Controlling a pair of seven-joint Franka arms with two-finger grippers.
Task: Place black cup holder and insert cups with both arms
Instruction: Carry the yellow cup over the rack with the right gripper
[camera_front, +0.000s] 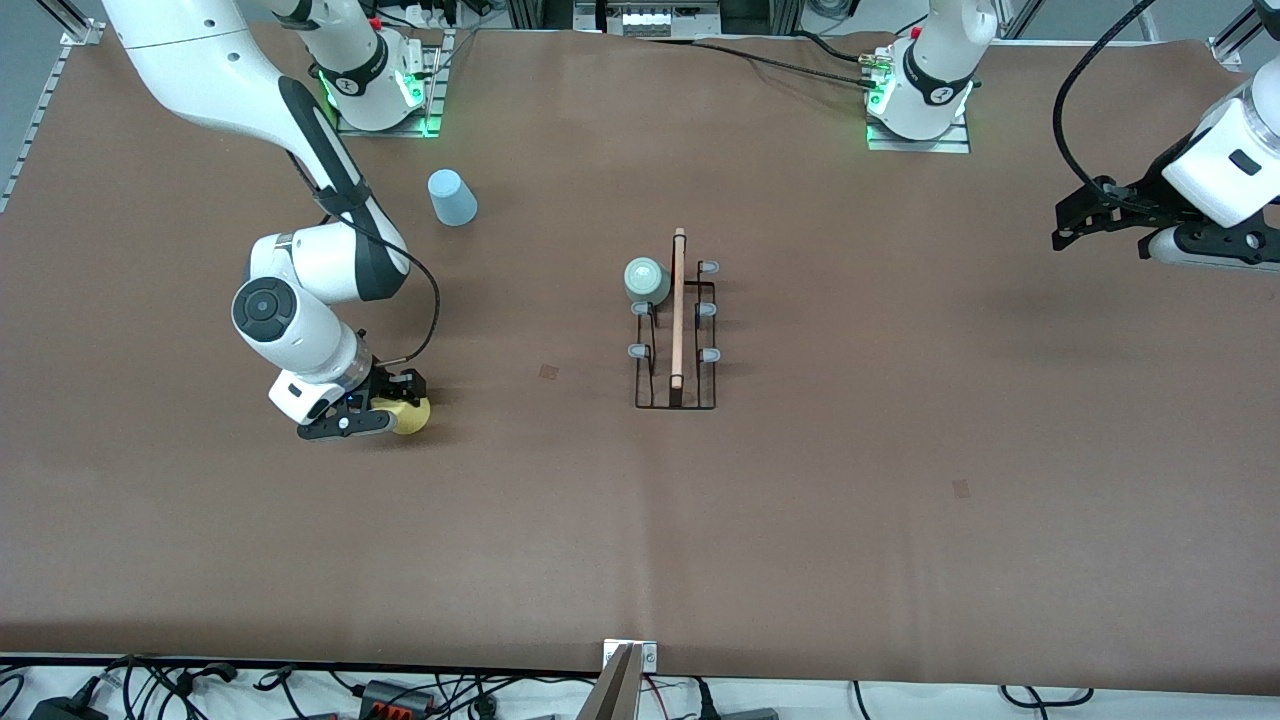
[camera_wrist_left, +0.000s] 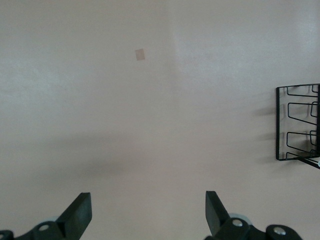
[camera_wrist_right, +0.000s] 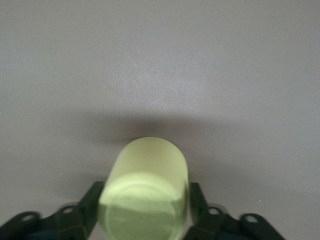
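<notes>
A brown table seen from a high camera, with two white robot arms based along its upper edge. Nearest the camera, toward the right arm's end of the table, the right gripper (camera_front: 385, 412) is down at the tabletop with its two black fingers pressed against either side of a yellow cup (camera_front: 411, 415); the right wrist view shows the yellow cup (camera_wrist_right: 145, 192) filling the space between the fingers (camera_wrist_right: 90, 202). In the middle of the table stands the black cup holder (camera_front: 676, 330), a thin wire rack with a light wooden rod along its top and pale-tipped pegs on both sides. A pale green cup (camera_front: 647, 281) sits upside down on the peg farthest from the camera, on the side facing the right arm's end. Farther from the camera, near the right arm's base, a light blue cup (camera_front: 452, 197) stands upside down on the table, well apart from the rack. The left arm waits raised over its own end of the table, its gripper (camera_front: 1085, 215) spread wide and holding nothing; in the left wrist view its fingers (camera_wrist_left: 80, 212) stand apart over bare tabletop, with one end of the rack (camera_wrist_left: 298, 122) at the edge.
</notes>
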